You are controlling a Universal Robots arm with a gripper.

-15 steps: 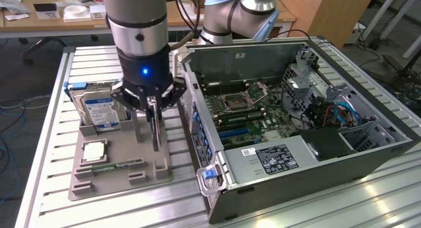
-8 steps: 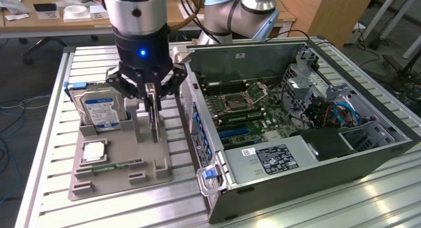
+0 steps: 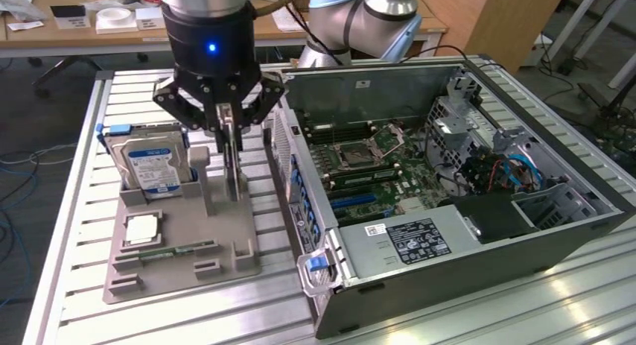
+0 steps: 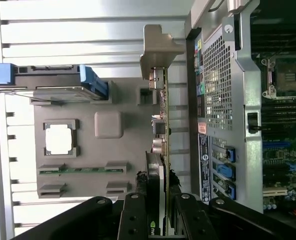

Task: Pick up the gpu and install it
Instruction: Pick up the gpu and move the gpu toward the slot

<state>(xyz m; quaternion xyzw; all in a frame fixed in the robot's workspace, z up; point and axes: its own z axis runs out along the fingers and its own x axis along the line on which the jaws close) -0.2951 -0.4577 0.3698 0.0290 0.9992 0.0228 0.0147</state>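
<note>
Room: a lab, with desks behind a slotted aluminium table (image 3: 70,248).
Tray (image 3: 179,267): a flat grey plate on the table with moulded pockets and upright holders. It carries a hard drive (image 3: 154,166) standing on edge in a blue-trimmed cradle, a square CPU (image 3: 141,228) lying flat in its pocket, and a narrow green RAM stick (image 3: 179,250) lying in a slot beside the CPU.
Case (image 3: 447,293): a dark tower on its side just beside the tray, with the panel off. Inside it are a green motherboard (image 3: 377,173), a boxy labelled power supply (image 3: 412,241), and blue cables by the drive cage.
Gpu (image 3: 234,170): a thin card standing on edge in the tray's holder, between the hard drive and the case. Its silvery bracket (image 4: 158,50) is at the far end from me.
Arm (image 3: 204,17): I point straight down over the tray, a blue light glowing on my wrist.
Gripper (image 3: 229,125): my jaws are drawn in narrow, with the black fingers (image 4: 132,220) pressed on either face of the gpu's top edge. I cannot tell whether its lower edge has left the holder.
</note>
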